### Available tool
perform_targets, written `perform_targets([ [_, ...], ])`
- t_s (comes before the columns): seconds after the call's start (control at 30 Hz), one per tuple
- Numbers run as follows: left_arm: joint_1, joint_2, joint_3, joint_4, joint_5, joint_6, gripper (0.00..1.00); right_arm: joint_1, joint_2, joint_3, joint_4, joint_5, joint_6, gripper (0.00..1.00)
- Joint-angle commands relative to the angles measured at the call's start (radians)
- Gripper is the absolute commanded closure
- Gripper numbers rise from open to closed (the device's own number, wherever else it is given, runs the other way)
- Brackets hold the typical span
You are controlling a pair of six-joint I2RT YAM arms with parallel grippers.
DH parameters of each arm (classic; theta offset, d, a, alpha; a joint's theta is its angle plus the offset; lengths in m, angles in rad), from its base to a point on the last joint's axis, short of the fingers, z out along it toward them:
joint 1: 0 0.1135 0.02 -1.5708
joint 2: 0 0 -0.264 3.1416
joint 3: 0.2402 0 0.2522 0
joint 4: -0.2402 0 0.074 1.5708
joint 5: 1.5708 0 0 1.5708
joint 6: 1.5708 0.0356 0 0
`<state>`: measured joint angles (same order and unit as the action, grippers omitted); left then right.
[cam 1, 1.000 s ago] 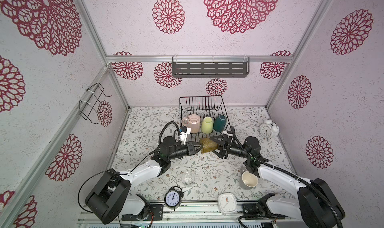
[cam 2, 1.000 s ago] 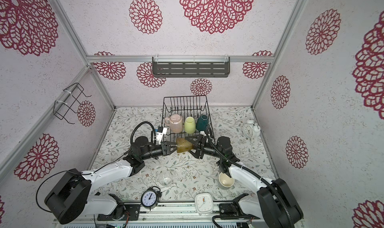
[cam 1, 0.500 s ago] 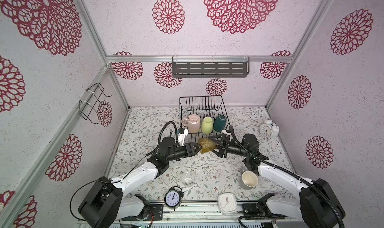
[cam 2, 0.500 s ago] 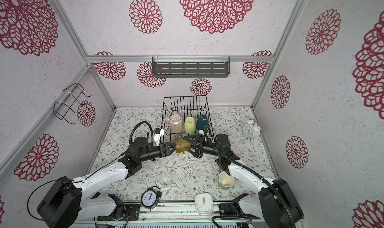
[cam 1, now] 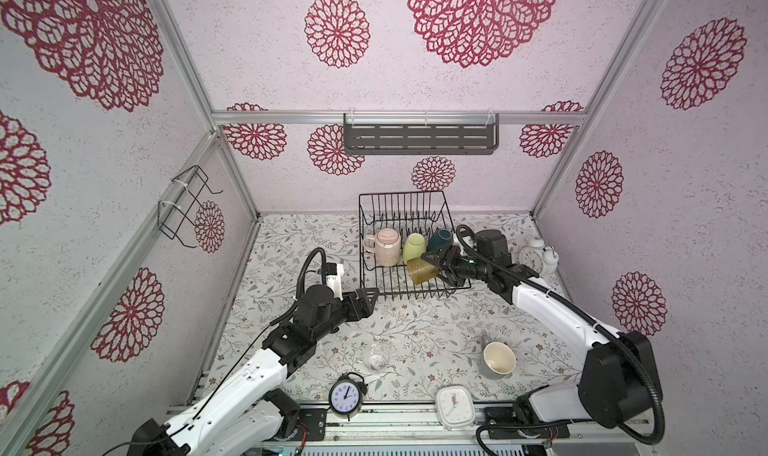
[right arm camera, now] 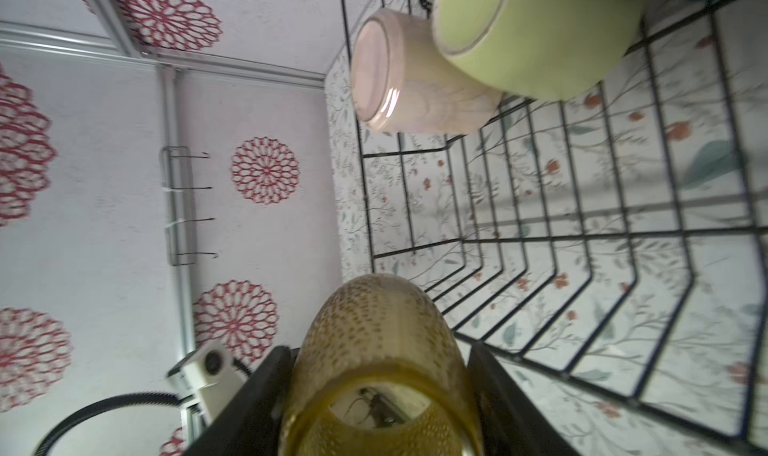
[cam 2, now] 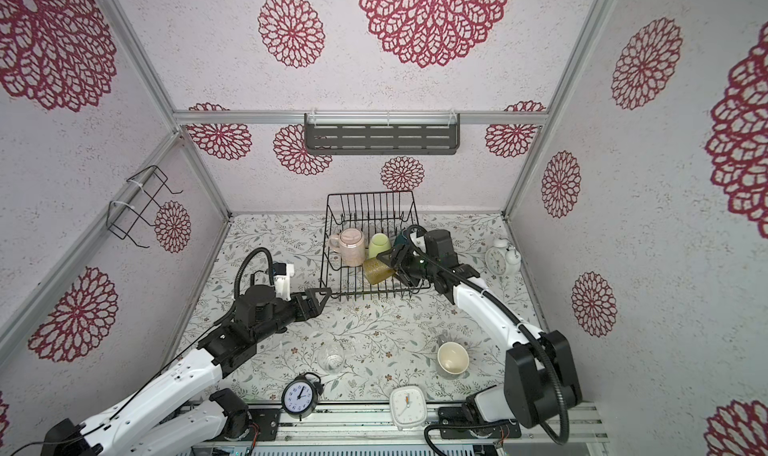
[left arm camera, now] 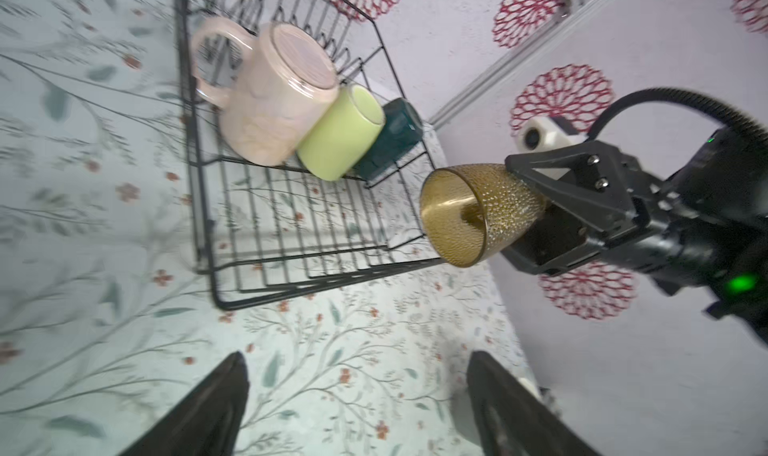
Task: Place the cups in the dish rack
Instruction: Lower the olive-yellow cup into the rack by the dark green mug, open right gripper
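Midway through loading, the right gripper (cam 1: 436,262) holds an amber, dimpled translucent tumbler (cam 1: 422,270) over the near right part of the large black wire dish rack (cam 1: 409,295). Its jaws are closed on the tumbler's base end. The tumbler lies on its side with its mouth toward the left arm, and in the left wrist view it appears clear of the wires.

Three cups already stand upside down in a row across the middle of the rack: a tall pale pink mug (cam 1: 387,247), a yellow-green mug (cam 1: 414,247) and a dark teal mug (cam 1: 440,238). Each stands close to its neighbour. The left gripper (cam 1: 368,302) hangs just off the rack's near left corner with its jaws wide apart and nothing between them.

Two cups remain on the flowered tabletop, well apart from the rack. A small clear glass (cam 1: 376,358) stands near a round black alarm clock (cam 1: 345,396), and a grey mug (cam 1: 496,359) with a cream inside lies near a square white clock (cam 1: 455,407).

The step in hand looks to be setting down the fourth cup. The next move probably calls for turning the tumbler mouth down. It would then be lowered into the open row nearer the arms without knocking the yellow-green mug, and the jaws opened only once the wires bear it.
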<state>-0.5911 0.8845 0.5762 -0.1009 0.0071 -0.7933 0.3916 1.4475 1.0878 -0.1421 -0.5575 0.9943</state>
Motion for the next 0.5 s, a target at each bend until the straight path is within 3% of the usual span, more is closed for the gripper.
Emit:
perform_targets([
  [0.0, 0.02, -0.042, 0.012, -0.187, -0.205, 0.083, 0.01, -0.011, 0.061, 0.128, -0.21, 0.107, -0.243, 0.4],
  [0.23, 0.04, -0.086, 0.01, -0.257, -0.228, 0.107, 0.0, -0.023, 0.212, 0.315, -0.363, 0.355, -0.421, 0.4],
  [0.47, 0.054, -0.117, 0.01, -0.316, -0.243, 0.135, 0.03, -0.007, 0.301, 0.361, -0.337, 0.521, -0.502, 0.41],
])
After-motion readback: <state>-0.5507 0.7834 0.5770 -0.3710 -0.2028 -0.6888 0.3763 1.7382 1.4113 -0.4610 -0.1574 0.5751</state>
